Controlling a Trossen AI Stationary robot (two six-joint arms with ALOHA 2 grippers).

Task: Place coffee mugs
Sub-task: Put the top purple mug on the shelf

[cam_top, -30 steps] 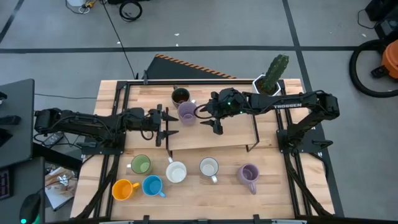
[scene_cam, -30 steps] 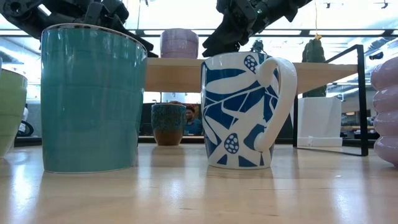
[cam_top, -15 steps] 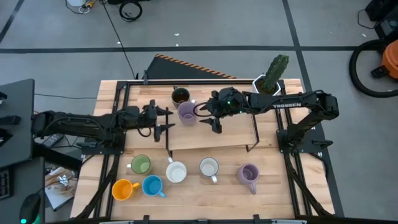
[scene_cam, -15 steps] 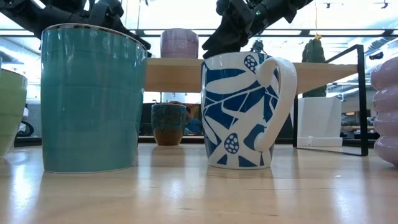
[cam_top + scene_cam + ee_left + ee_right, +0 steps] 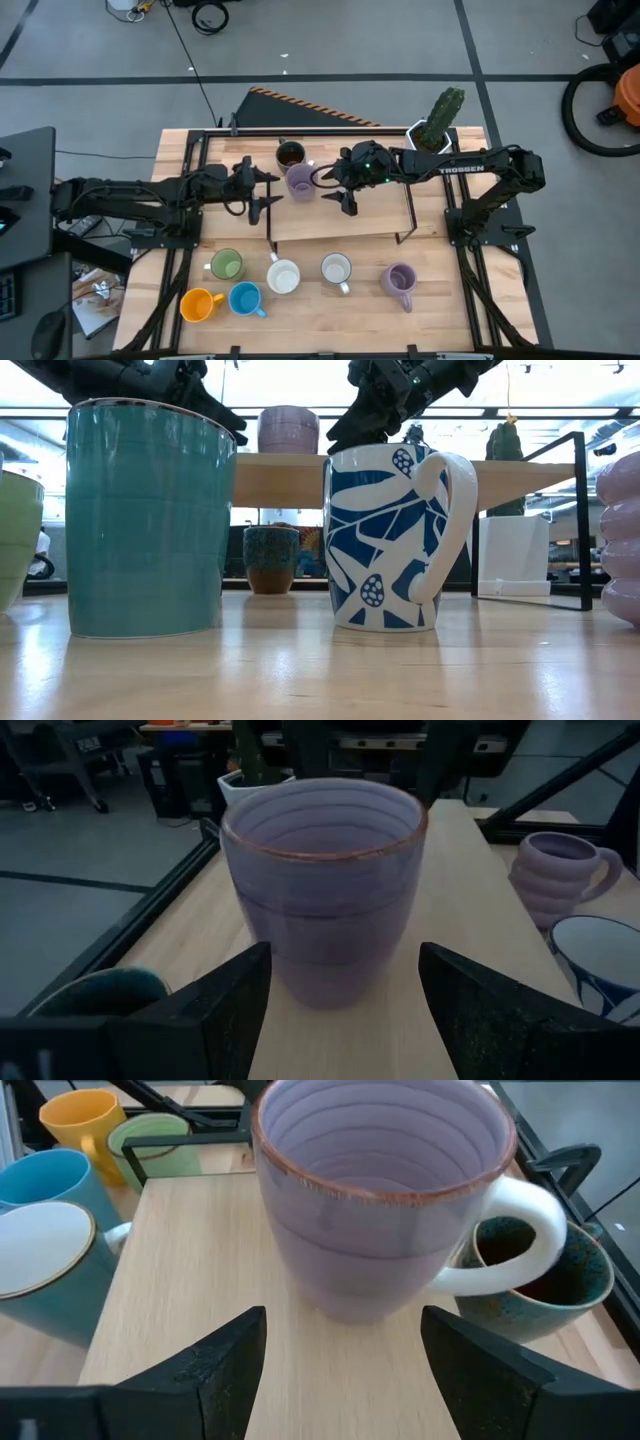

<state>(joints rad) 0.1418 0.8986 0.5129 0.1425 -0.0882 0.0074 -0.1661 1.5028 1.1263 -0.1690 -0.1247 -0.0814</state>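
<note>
A lavender mug (image 5: 300, 181) stands by its base on the left end of a raised wooden shelf (image 5: 345, 225), its white handle (image 5: 520, 1220) toward the far edge. My left gripper (image 5: 265, 188) hovers open just left of it, with the mug (image 5: 322, 885) ahead of its fingers. My right gripper (image 5: 335, 192) hovers open just right of the mug (image 5: 385, 1190). Neither touches it. A dark teal mug with a brown base (image 5: 290, 155) stands on the table behind the shelf. Green (image 5: 227, 265), orange (image 5: 198, 303), blue (image 5: 245, 298), two white (image 5: 284, 276) (image 5: 336, 269) and another lavender mug (image 5: 400, 280) stand on the near table.
A white pot with a green cactus (image 5: 440, 125) stands at the far right, behind my right arm. The shelf rests on thin black legs (image 5: 580, 520). In the low view a teal-sided mug (image 5: 145, 520) and a blue-patterned white mug (image 5: 385, 535) fill the foreground.
My left gripper has risen beside the shelf's left end and tipped up toward level, its fingers staying open. My right gripper and the mugs have kept still.
</note>
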